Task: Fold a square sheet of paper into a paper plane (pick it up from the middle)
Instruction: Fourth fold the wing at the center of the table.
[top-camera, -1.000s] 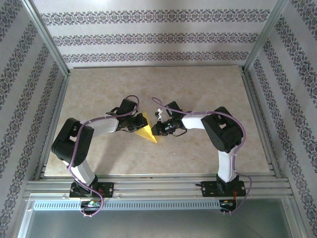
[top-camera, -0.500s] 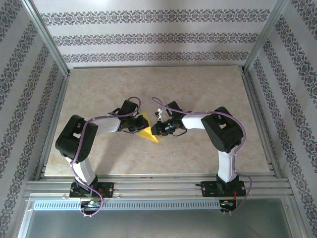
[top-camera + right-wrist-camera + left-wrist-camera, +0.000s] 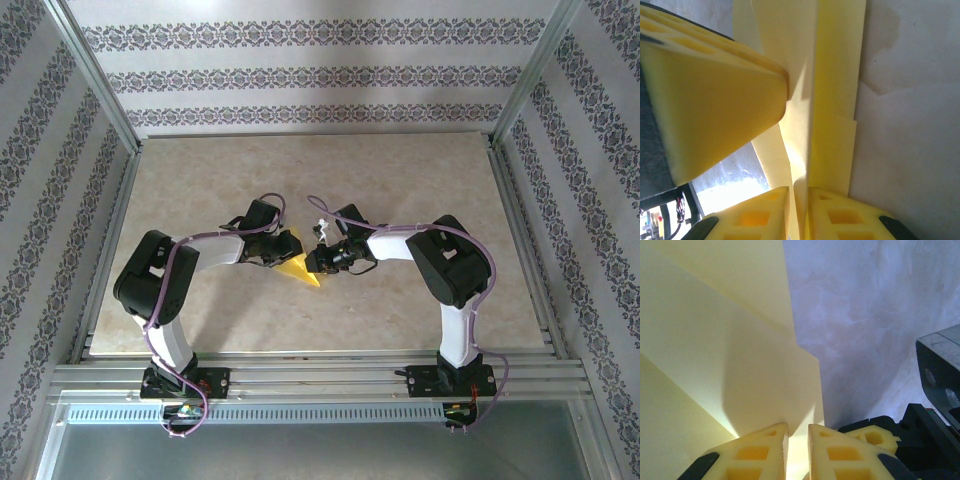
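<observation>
Condition at inspection:

The paper plane [image 3: 298, 267], a yellow folded piece with layered flaps and one sharp point aimed at the near right, sits over the middle of the marble-patterned table [image 3: 400, 170].

The left gripper [image 3: 283, 254] stands against the plane's left side. In the left wrist view its jaws are drawn almost together [image 3: 798, 427], with a yellow fold [image 3: 715, 365] running down into the narrow gap: it is pressing on the plane.

The right gripper [image 3: 318, 262] stands against the plane's right side. In the right wrist view its jaws are likewise nearly closed [image 3: 799, 192], with a raised crease of the plane [image 3: 835, 75] caught between them.

Obstructions: the two grippers crowd the plane from both sides and cover most of it from above. One yellow finger of the left gripper [image 3: 715, 100] lies against the plane's upper layers, blocking the left part of the right wrist view. A finger of the right gripper [image 3: 875, 436] shows just right of the plane's edge.

Surroundings: purple cables [image 3: 200, 240] run along both arms. An aluminium rail [image 3: 320, 378] lies well nearer than the plane, and patterned walls [image 3: 300, 70] stand well beyond it.
</observation>
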`<state>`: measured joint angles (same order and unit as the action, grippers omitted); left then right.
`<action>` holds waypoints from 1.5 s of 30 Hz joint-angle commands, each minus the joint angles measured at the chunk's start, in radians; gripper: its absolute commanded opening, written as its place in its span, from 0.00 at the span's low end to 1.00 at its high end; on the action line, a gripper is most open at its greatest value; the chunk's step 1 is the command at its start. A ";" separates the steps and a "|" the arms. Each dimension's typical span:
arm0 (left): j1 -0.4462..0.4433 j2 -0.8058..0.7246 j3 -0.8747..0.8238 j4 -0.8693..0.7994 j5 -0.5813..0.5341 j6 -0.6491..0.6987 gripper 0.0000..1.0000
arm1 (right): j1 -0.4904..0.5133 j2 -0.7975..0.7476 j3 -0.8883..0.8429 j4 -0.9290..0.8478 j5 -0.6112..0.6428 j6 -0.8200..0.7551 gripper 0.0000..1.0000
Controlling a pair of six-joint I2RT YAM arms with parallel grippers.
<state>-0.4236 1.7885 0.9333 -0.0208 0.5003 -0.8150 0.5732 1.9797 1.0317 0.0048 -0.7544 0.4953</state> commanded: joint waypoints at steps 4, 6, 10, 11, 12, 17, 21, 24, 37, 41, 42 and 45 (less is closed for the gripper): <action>0.008 0.030 0.027 0.018 0.020 0.022 0.20 | 0.007 0.067 -0.022 -0.016 0.044 -0.004 0.20; 0.008 0.032 0.025 0.020 0.020 0.022 0.20 | 0.007 0.067 -0.022 -0.016 0.044 -0.006 0.20; 0.007 0.033 0.022 0.017 0.015 0.025 0.20 | 0.006 0.068 -0.021 -0.017 0.044 -0.004 0.20; 0.008 0.035 0.022 0.013 0.011 0.023 0.20 | 0.007 0.067 -0.021 -0.016 0.044 -0.004 0.20; 0.007 0.035 0.020 0.011 0.008 0.023 0.20 | 0.007 0.068 -0.021 -0.017 0.044 -0.004 0.21; 0.008 0.036 0.016 -0.006 -0.008 0.023 0.19 | 0.007 0.062 -0.020 -0.017 0.046 -0.003 0.21; 0.007 0.037 0.014 -0.015 -0.022 0.023 0.19 | 0.006 0.061 -0.019 -0.018 0.044 0.001 0.21; 0.007 0.040 0.013 -0.016 -0.025 0.022 0.18 | 0.005 0.054 -0.021 -0.016 0.044 0.005 0.21; 0.008 0.060 -0.010 -0.004 -0.018 0.029 0.17 | -0.009 -0.018 -0.028 -0.010 0.040 0.047 0.26; 0.008 0.067 -0.009 -0.007 -0.018 0.033 0.16 | -0.026 -0.087 -0.051 0.004 0.043 0.084 0.32; 0.007 0.067 -0.008 -0.009 -0.017 0.035 0.17 | -0.035 -0.114 -0.065 0.009 0.051 0.094 0.33; 0.006 0.067 -0.007 -0.015 -0.020 0.037 0.16 | -0.059 -0.204 -0.102 0.015 0.098 0.104 0.37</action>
<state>-0.4232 1.8320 0.9363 -0.0143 0.4938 -0.8070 0.5392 1.8656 0.9550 0.0174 -0.7113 0.5766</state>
